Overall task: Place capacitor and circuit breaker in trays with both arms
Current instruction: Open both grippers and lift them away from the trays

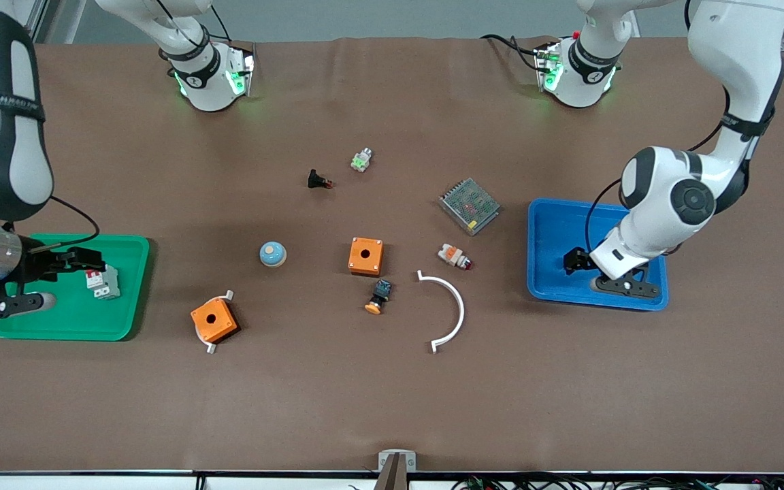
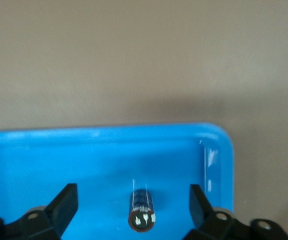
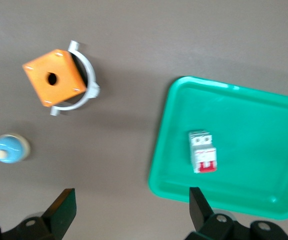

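The capacitor (image 2: 142, 211), a tiny black cylinder with a silvery end, lies on its side in the blue tray (image 2: 59, 155) away from the corners. My left gripper (image 2: 132, 200) is open just above it, one finger on each side and neither touching. In the front view the left gripper (image 1: 574, 260) is over the blue tray (image 1: 548, 224) and the capacitor is hidden there. The white-grey circuit breaker (image 1: 103, 282) with red levers lies in the green tray (image 1: 72, 323). My right gripper (image 1: 82, 260) is open and empty above that tray. The right wrist view shows the breaker (image 3: 202, 151) in the green tray (image 3: 264, 120) and the right gripper (image 3: 131, 210).
Between the trays lie two orange boxes (image 1: 365, 256) (image 1: 214, 320), a blue dome (image 1: 273, 254), a white arc (image 1: 450, 309), a black push-button with orange cap (image 1: 379, 295), a white-orange part (image 1: 454, 256), a metal mesh box (image 1: 469, 205), a black red-tipped part (image 1: 318, 180) and a green-white part (image 1: 361, 160).
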`<control>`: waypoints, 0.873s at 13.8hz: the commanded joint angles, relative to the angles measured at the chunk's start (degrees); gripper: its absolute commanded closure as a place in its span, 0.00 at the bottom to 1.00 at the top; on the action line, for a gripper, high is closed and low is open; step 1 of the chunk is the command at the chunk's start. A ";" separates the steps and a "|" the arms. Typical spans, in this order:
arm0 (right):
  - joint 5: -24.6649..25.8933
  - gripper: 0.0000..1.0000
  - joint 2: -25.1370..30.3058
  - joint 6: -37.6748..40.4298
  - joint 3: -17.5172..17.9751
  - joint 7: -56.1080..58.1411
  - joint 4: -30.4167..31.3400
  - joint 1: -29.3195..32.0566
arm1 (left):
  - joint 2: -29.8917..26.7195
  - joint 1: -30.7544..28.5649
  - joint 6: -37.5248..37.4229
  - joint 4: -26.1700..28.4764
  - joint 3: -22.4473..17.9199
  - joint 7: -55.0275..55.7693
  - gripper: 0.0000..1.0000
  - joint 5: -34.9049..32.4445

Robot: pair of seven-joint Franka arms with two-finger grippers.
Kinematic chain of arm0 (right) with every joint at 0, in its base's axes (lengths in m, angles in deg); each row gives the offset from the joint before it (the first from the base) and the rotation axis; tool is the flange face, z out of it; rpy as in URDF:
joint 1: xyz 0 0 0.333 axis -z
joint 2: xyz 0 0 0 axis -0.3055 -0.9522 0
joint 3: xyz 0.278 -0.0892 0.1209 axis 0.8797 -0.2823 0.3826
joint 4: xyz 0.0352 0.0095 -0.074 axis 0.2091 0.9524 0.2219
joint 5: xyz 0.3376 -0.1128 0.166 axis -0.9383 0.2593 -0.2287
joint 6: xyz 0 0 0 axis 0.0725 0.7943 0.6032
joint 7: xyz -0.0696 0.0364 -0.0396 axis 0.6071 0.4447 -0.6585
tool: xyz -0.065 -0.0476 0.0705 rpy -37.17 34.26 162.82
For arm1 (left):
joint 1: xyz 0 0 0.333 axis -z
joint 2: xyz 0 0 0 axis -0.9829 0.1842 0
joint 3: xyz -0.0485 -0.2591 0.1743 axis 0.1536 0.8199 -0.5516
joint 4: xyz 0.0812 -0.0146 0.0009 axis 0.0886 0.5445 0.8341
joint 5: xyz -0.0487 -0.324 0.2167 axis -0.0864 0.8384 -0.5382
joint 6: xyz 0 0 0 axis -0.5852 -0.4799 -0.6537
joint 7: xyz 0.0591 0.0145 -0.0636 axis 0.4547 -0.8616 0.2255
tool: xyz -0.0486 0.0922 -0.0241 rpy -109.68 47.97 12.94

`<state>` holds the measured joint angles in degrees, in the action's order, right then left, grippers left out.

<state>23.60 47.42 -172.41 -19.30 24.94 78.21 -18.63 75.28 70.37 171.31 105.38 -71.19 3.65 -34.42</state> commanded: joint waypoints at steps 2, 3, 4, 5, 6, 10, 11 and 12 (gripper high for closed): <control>0.37 0.00 2.85 3.32 -0.13 -14.52 -1.79 -7.58 | -4.86 -0.82 -6.70 -4.94 0.58 0.89 0.00 -1.19; 0.37 0.00 3.12 3.50 -0.13 -17.60 -2.32 -9.60 | -4.87 -0.82 -11.96 -8.36 0.49 0.80 0.00 -1.19; 0.37 0.00 3.21 3.59 -0.13 -20.59 -2.76 -11.45 | -4.61 -0.74 -17.67 -12.22 0.49 0.45 0.00 -1.19; 0.37 0.00 3.30 3.59 -0.13 -23.67 -3.37 -13.12 | -4.52 -0.82 -22.94 -16.17 0.49 0.27 0.00 -1.28; 0.37 0.00 3.56 3.76 -0.04 -25.87 -3.46 -14.44 | -4.69 -0.82 -25.87 -19.08 0.49 0.45 0.00 -1.19; 0.37 0.00 4.18 4.20 -0.13 -29.76 -3.46 -18.23 | -8.37 -1.35 -33.00 -25.87 -0.03 0.01 0.00 -0.75; 0.37 0.00 4.70 4.12 -0.04 -29.94 -3.46 -18.41 | -8.73 -1.44 -34.84 -27.88 -0.03 0.09 0.00 -0.58; 0.29 0.00 4.97 4.20 0.05 -29.94 -3.46 -18.41 | -8.65 -1.35 -37.39 -30.69 -0.03 0.10 0.00 -0.32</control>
<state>23.59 50.85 -169.20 -18.93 -3.84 74.79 -36.62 67.26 69.17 138.39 78.79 -71.45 3.80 -34.44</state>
